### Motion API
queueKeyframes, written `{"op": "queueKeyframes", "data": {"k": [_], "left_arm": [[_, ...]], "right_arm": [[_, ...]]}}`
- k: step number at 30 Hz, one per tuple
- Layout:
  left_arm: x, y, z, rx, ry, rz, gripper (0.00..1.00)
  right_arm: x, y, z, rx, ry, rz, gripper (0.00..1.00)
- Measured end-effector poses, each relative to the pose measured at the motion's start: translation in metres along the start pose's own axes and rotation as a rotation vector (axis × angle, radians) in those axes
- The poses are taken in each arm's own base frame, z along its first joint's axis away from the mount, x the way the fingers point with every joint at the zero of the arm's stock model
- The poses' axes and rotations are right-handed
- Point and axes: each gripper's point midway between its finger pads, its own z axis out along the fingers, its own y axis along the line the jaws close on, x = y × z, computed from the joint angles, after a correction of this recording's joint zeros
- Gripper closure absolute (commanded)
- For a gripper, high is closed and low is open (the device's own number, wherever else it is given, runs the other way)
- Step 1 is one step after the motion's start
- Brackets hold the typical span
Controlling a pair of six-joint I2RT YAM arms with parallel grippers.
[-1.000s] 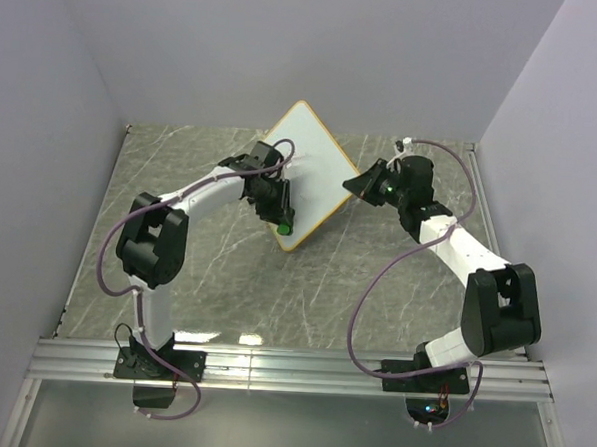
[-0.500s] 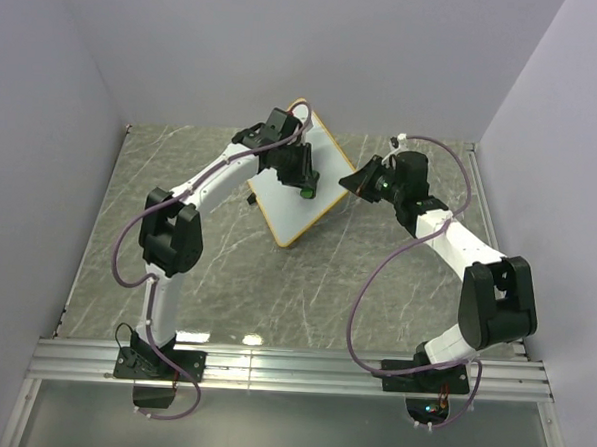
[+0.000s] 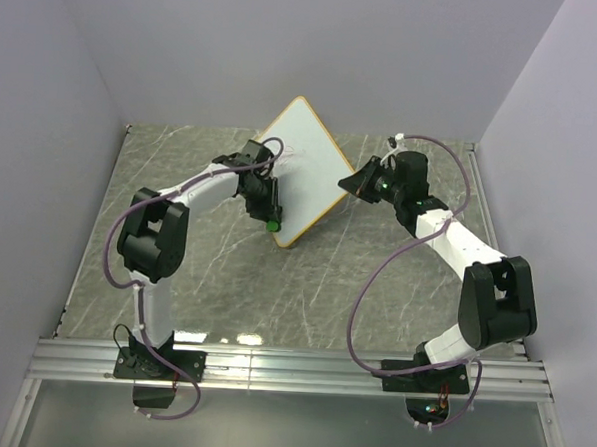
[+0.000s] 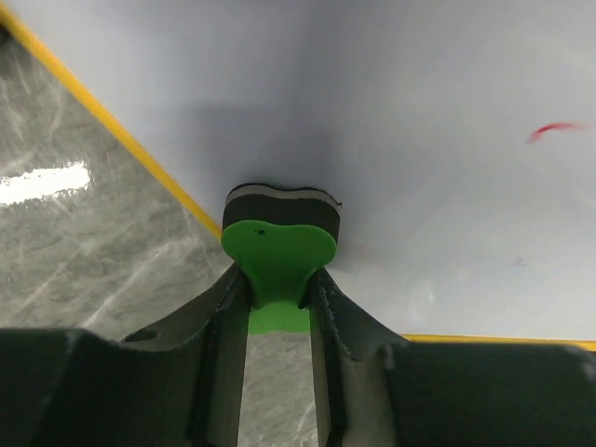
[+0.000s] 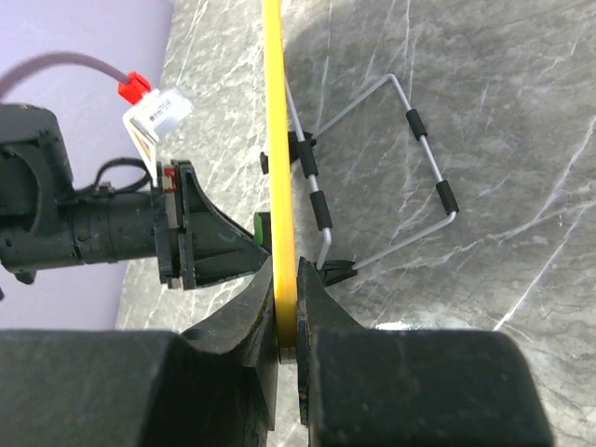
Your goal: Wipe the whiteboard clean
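The whiteboard [image 3: 307,164] stands tilted on a corner at the back middle, white with an orange-tan rim. My right gripper [image 3: 353,185] is shut on its right edge; in the right wrist view the jaws clamp the yellow rim [image 5: 282,186]. My left gripper [image 3: 269,214] is shut on the green eraser [image 3: 273,225], pressed to the board's lower left part. In the left wrist view the eraser [image 4: 279,237] touches the white surface [image 4: 438,186] near the rim, and a short red mark [image 4: 557,131] shows at the right.
The board's wire stand [image 5: 391,168] with black feet hangs behind it. Grey marble table [image 3: 215,279], lilac walls on three sides, a metal rail [image 3: 291,368] at the near edge.
My left gripper with the eraser has swept from the board's middle down to its lower left edge. The board kept its tilt. The right gripper kept its hold.
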Motion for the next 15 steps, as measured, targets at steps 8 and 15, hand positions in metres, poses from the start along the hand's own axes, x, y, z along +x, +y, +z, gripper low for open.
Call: {"op": "queueKeyframes", "data": {"k": [8,15], "left_arm": [[-0.063,-0.044,-0.02,0.084,-0.115,0.037,1.0],[-0.093,-0.101,-0.044,0.242,-0.204,0.085,1.0]], "right_arm": [[0.002,0.001,0.0,-0.004,0.003,0.017,1.0],[0.004,0.0,-0.001,-0.005,0.002,0.017,1.0]]}}
